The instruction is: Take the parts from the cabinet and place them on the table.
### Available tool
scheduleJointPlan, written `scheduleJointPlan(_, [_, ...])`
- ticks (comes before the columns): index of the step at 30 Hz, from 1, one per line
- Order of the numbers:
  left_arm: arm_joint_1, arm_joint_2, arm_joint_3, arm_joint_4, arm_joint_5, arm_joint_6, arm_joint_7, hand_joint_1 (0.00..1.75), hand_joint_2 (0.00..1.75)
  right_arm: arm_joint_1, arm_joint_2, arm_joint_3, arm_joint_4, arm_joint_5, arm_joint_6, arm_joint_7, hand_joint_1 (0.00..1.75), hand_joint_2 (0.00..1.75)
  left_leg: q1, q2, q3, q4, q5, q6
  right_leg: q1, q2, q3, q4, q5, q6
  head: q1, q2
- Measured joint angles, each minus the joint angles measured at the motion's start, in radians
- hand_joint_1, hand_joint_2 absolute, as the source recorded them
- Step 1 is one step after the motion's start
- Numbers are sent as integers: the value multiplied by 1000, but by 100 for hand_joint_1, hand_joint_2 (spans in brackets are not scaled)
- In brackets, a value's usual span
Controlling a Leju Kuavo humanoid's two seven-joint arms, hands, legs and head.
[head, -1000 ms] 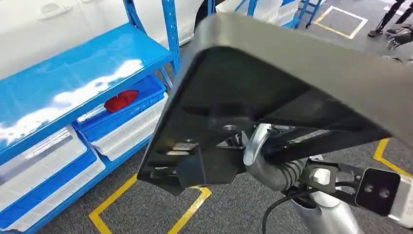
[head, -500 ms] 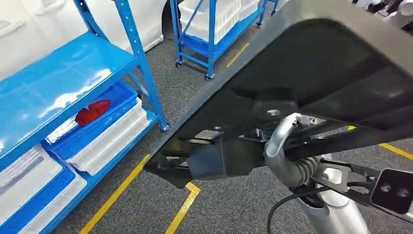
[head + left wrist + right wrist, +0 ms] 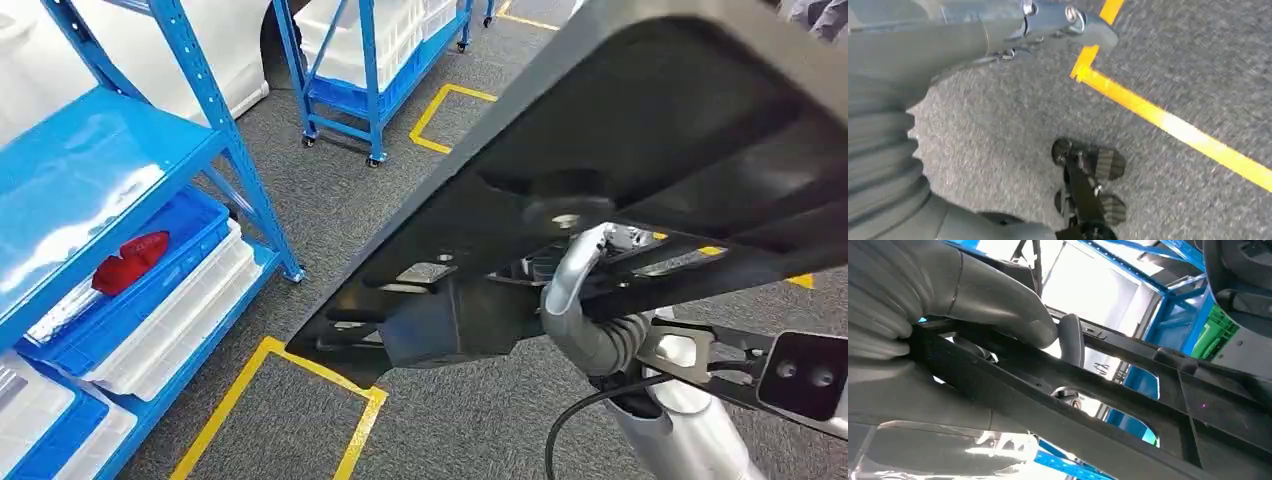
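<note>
From my head I saw the large black part (image 3: 640, 150) raised across my front above the grey carpet (image 3: 330, 210), while my right wrist camera showed my right robot hand (image 3: 973, 295) clasping its crossbar, and I couldn't tell my left robot hand's (image 3: 893, 130) state.
</note>
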Motion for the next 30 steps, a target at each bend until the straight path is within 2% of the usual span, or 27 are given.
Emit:
scheduleJointPlan(1, [1,0,0,0,0,0,0,0,175,-4,-1,0,1,0,0,0,175,175,-2,12,-1,0,0,5,0,-29,-32,64,-38,2,3,0])
scheduleJointPlan(2, [4,0,0,0,0,0,0,0,175,-3,-1,0,2,0,0,0,175,175,-5,25,-1,0,-1,6,-2,-41,-76,155,-82,5,3,0])
scheduleJointPlan(3, [7,0,0,0,0,0,0,0,175,-3,-1,0,3,0,0,0,175,175,-7,40,-2,1,-2,8,-5,-45,-116,238,-114,7,2,0])
scheduleJointPlan(4, [7,0,0,0,0,0,0,0,175,-3,-2,0,6,0,0,0,175,175,-9,53,-3,1,-3,8,-7,-46,-140,288,-126,8,3,0])
scheduleJointPlan(5, [6,0,0,0,0,0,0,0,175,-2,-2,0,7,-1,0,0,175,175,-11,64,-3,1,-3,8,-8,-47,-140,288,-114,8,2,0])
scheduleJointPlan(6, [5,0,0,0,0,0,0,0,175,-2,-3,0,8,0,0,0,175,175,-12,76,-2,1,-4,8,-8,-50,-114,238,-82,6,3,0])
scheduleJointPlan(7, [5,0,0,0,0,-1,0,0,175,-3,-5,0,8,-1,2,2,175,175,-13,86,0,1,-5,6,-7,-57,-65,149,-40,2,3,0])
scheduleJointPlan(8, [4,-1,0,0,0,-2,-1,0,175,-6,-6,0,8,-2,4,2,175,175,-14,95,2,1,-7,4,-3,-80,-7,47,-2,-5,3,0])
scheduleJointPlan(9, [3,-2,0,0,0,-2,-1,0,175,-10,-6,0,8,-3,7,3,175,175,-16,103,5,1,-9,1,4,-126,34,-28,4,-13,3,0])
scheduleJointPlan(10, [4,-3,0,0,0,-2,-1,0,175,-14,-6,0,8,-5,10,7,175,175,-22,110,5,3,-12,-6,12,-124,35,-36,3,-16,0,0])
scheduleJointPlan(13, [1,-5,0,0,-2,-3,0,0,175,-20,-8,-5,8,-10,11,24,175,175,-19,137,11,-1,-14,-20,16,-91,30,-37,5,-26,1,0])
scheduleJointPlan(14, [-2,-6,0,0,-4,-4,4,0,175,-20,-10,-10,7,-10,12,28,175,175,-20,139,10,2,-20,-27,7,-79,37,-49,13,-35,1,0])
scheduleJointPlan(15, [-3,-6,0,0,-8,-5,8,0,175,-22,-11,-14,6,-10,12,32,175,175,-13,90,4,24,-37,-33,5,-72,40,-55,16,-38,2,0])
scheduleJointPlan(16, [-2,-9,0,0,-12,-6,11,0,175,-25,-11,-15,6,-11,12,34,175,175,-12,54,-20,80,-72,-34,3,-65,41,-54,17,-43,0,0])
scheduleJointPlan(17, [2,-11,-1,2,-15,-8,15,0,175,-24,-11,-15,6,-11,12,35,175,175,-12,37,-62,169,-118,-37,4,-53,40,-54,17,-46,-1,0])
scheduleJointPlan(18, [5,-13,-1,2,-15,-8,18,0,175,-23,-12,-15,6,-11,12,35,175,175,-11,31,-103,255,-153,-39,5,-42,39,-53,17,-47,-1,0])
scheduleJointPlan(19, [9,-14,-1,2,-15,-8,18,0,175,-22,-12,-15,6,-11,12,37,175,175,-11,31,-138,325,-172,-41,6,-28,38,-52,17,-48,-2,0])
scheduleJointPlan(20, [11,-14,-1,2,-15,-8,18,0,175,-22,-12,-15,6,-11,13,38,175,175,-10,31,-151,344,-166,-41,6,-15,39,-51,17,-48,-1,0])
scheduleJointPlan(21, [11,-14,-2,2,-16,-8,18,0,175,-21,-13,-15,6,-11,13,38,175,175,-9,30,-139,310,-132,-40,5,0,40,-50,16,-47,-2,0])
scheduleJointPlan(22, [10,-14,-2,2,-18,-8,18,0,175,-21,-13,-16,6,-11,13,38,175,175,-8,28,-105,234,-84,-39,5,14,41,-48,15,-45,-2,0])
scheduleJointPlan(23, [9,-14,-5,2,-22,-10,18,0,175,-21,-13,-17,6,-11,13,38,175,175,-5,15,-59,133,-31,-38,3,28,44,-45,13,-42,-2,0])
scheduleJointPlan(24, [10,-14,-6,2,-23,-11,20,0,175,-20,-14,-19,6,-11,13,38,175,175,-2,-19,-20,48,7,-35,2,39,44,-41,9,-37,-2,0])
scheduleJointPlan(25, [11,-16,-7,2,-25,-12,21,0,175,-17,-16,-22,6,-11,13,36,175,175,0,-51,-4,17,-9,-34,7,50,39,-34,7,-31,-1,0])
scheduleJointPlan(26, [11,-17,-8,2,-26,-13,24,0,175,-9,-19,-26,6,-14,14,33,175,175,0,-44,-3,15,-9,-32,2,62,33,-34,11,-24,-1,0])
scheduleJointPlan(28, [10,-21,-10,2,-25,-12,28,0,175,13,-32,-37,6,-21,23,17,175,175,-7,-28,-3,14,-9,-21,-5,78,30,-40,15,-10,-1,0])
scheduleJointPlan(29, [9,-26,-10,2,-26,-10,29,0,175,21,-41,-45,6,-24,33,5,175,175,-4,-18,1,4,-4,-12,-1,88,29,-41,15,-2,0,0])
scheduleJointPlan(30, [8,-29,-11,2,-26,-7,29,0,175,30,-51,-54,6,-27,40,-6,175,175,-1,-1,5,-4,1,-4,-5,64,28,-30,6,-2,-2,0])
